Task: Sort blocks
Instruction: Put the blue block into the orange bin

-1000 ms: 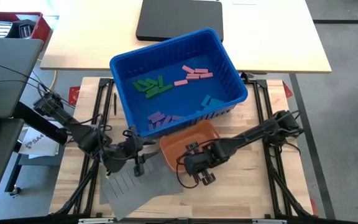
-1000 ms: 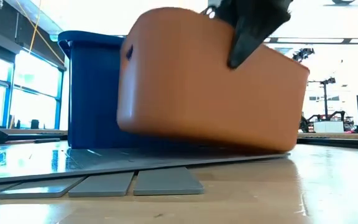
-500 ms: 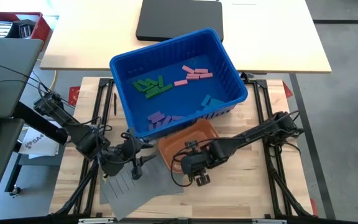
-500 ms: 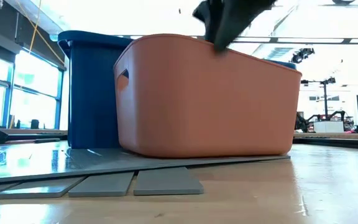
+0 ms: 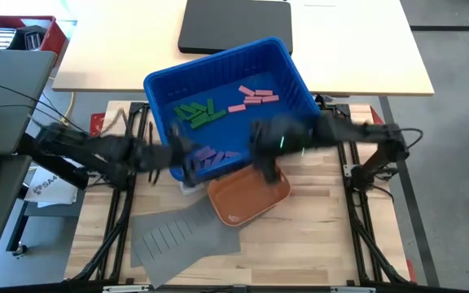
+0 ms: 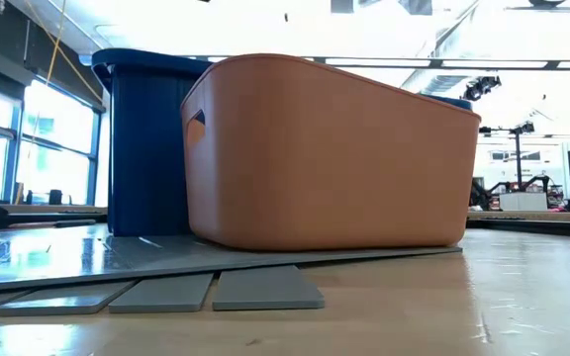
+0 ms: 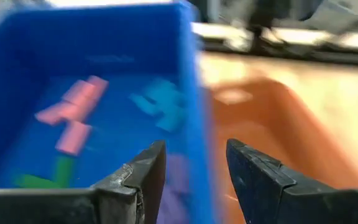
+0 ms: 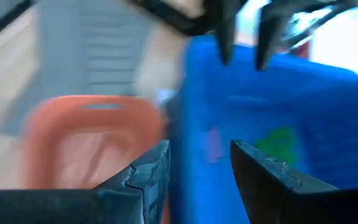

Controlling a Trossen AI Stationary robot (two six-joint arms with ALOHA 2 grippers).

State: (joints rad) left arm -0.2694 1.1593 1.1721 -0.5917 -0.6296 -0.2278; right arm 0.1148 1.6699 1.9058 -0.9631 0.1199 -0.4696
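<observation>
Both claws, left claw (image 7: 191,171) and right claw (image 8: 197,168), hang spread and empty at the blue bin's (image 5: 295,77) near rim. We see the blocks (image 5: 198,112) grouped inside it. We risk clipping that rim or the orange tray (image 5: 247,199) when reaching in.

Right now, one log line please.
left pincer open | right pincer open | blocks in blue bin | orange tray empty

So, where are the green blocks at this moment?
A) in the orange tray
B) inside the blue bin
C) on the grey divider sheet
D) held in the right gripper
B: the high view shows the green blocks lying on the floor of the blue bin, while the orange tray holds no blocks.
</observation>
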